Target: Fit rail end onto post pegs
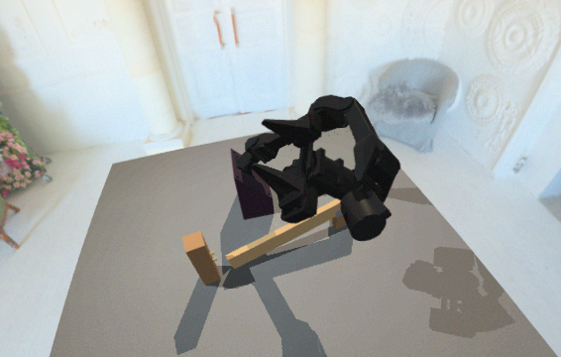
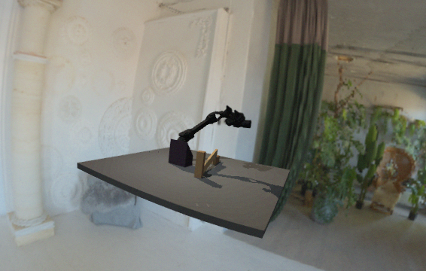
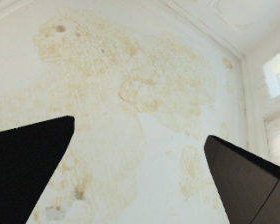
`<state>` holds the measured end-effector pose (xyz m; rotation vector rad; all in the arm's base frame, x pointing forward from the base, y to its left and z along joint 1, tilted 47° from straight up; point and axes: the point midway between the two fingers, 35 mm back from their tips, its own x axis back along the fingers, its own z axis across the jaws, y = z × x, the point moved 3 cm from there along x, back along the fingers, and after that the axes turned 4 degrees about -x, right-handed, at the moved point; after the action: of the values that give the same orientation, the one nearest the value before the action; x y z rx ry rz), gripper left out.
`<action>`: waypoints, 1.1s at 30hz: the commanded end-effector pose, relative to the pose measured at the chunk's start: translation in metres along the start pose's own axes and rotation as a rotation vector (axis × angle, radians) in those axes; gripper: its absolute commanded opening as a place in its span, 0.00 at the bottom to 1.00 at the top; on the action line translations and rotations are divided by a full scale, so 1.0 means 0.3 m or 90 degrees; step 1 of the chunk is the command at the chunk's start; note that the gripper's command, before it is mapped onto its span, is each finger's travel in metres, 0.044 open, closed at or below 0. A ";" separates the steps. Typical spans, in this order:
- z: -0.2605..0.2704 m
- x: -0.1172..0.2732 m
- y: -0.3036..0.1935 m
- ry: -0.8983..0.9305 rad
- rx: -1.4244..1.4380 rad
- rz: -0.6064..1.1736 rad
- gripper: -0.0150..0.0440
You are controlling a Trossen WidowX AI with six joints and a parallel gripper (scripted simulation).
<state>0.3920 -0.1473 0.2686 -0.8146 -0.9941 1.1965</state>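
Observation:
The long pale wooden rail (image 1: 285,231) (image 2: 211,160) slopes. Its far end is up at the low footboard block (image 1: 339,221) (image 2: 217,160); the bracket there is mostly hidden by the arm in the top view. Its near end is low, at the table, a small gap from the upright wooden post (image 1: 203,263) (image 2: 199,164). Two small pegs (image 1: 213,256) stick out of the post toward the rail, above its near end. The holes are not visible. My gripper (image 1: 259,144) (image 2: 232,109) (image 3: 141,133) is open and empty, high above the table and away from the rail, its fingers pointing upward.
The dark arm base (image 1: 256,200) (image 2: 179,152) stands on the grey table (image 1: 152,208) (image 2: 141,173) to one side of the rail and post. The raised arm covers part of the far end in the top view. The wrist view shows only the fingers and the room's stained wall.

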 end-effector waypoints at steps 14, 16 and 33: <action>-0.064 0.022 0.596 -0.160 0.070 -0.559 1.00; -0.057 0.055 0.682 -0.187 0.074 -0.656 1.00; 0.119 0.364 1.040 -0.399 -0.006 -1.346 1.00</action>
<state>0.2851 -0.0184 0.0195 0.5088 -1.4454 -0.1113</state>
